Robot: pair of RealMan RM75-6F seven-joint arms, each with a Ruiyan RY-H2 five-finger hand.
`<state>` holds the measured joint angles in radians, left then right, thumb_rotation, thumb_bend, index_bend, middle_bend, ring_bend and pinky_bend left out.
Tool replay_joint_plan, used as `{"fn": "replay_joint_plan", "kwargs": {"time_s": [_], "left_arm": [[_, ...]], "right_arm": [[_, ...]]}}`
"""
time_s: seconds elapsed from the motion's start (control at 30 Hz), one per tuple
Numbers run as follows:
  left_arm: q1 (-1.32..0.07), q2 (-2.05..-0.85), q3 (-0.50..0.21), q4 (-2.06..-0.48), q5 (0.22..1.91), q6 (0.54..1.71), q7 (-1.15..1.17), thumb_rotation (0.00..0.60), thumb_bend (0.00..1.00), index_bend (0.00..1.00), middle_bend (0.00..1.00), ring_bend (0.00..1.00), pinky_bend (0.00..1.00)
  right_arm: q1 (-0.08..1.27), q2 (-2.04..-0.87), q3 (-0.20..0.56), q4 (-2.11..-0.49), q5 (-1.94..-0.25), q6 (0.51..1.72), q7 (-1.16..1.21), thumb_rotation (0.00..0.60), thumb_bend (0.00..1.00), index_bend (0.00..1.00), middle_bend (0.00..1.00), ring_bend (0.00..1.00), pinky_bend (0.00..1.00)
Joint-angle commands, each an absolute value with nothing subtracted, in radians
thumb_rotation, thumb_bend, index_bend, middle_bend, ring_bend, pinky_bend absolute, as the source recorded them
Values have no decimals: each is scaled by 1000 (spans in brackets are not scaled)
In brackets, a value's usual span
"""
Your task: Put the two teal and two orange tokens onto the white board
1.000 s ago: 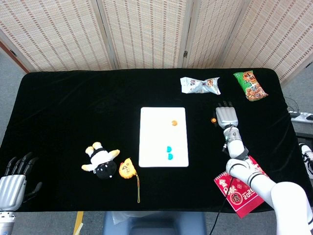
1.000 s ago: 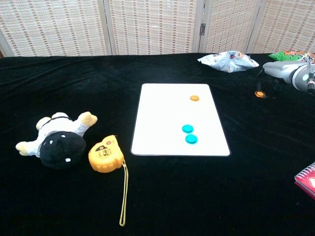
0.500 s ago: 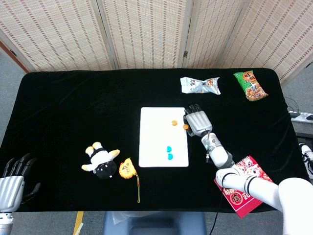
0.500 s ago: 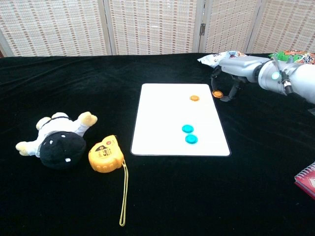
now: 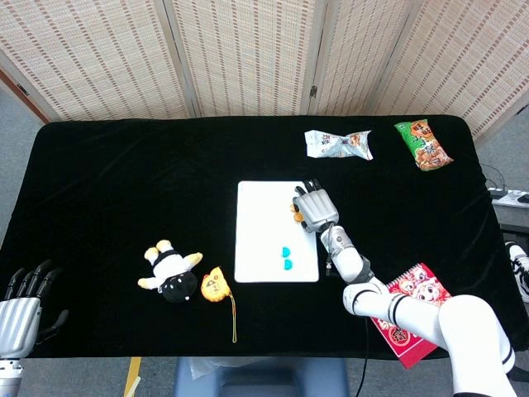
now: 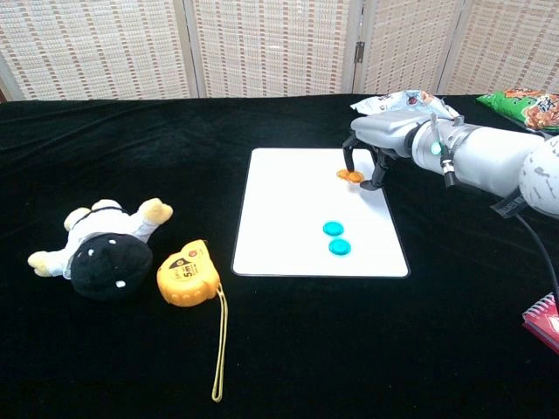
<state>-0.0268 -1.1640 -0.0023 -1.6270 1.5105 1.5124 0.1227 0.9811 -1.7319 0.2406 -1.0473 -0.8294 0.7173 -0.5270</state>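
The right hand (image 6: 377, 150) has swung in from the 3 o'clock side of the table (image 5: 107, 174) to the white board (image 6: 288, 214) in the last second, bringing the second orange token with it. It now hangs over the board's 1 o'clock corner, fingers curled down around the orange tokens (image 6: 351, 176). Both orange discs show under the fingertips in the chest view, touching or overlapping. I can't tell whether the carried one is still pinched or already resting on the board.

My read: if that token is down, all four are on the board and only the release and retreat remain.

The board is the only holder here.
- Two teal tokens (image 6: 335, 237) lie side by side, just apart, toward its 4 o'clock area.
- The orange pair sits at 1 o'clock, close to the right edge, so a sloppy release could nudge one off.

The left hand (image 5: 23, 310) sits at the table's 7 o'clock corner, fingers spread, holding nothing.

Off-board clutter, largest first:
- plush toy (image 6: 100, 247) at 8 o'clock of the board
- red booklet (image 5: 413, 310) at 4 o'clock
- white snack bag (image 5: 337, 144) at 1 o'clock
- green snack bag (image 5: 422, 145) at 2 o'clock
- yellow tape measure (image 6: 185, 274), just right of the plush
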Motion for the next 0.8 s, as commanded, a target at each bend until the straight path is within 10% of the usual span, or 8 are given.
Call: {"fn": "replay_joint_plan", "kwargs": {"time_s": [0.03,0.8], "left_arm": [[-26,-1164,-3,-1625,1508,1512,121,600,363,172,95,134,0],[-25,-1170,-4,-1613,1506,1510,113,600,364,171,94,133,0]], "right_arm": [[986,-1738,238,-1040,-824,718,-532,600,270,466,141,6,0],[996,-1738,215,-1037,-820,722,-531,600,270,336,134,5,0]]}}
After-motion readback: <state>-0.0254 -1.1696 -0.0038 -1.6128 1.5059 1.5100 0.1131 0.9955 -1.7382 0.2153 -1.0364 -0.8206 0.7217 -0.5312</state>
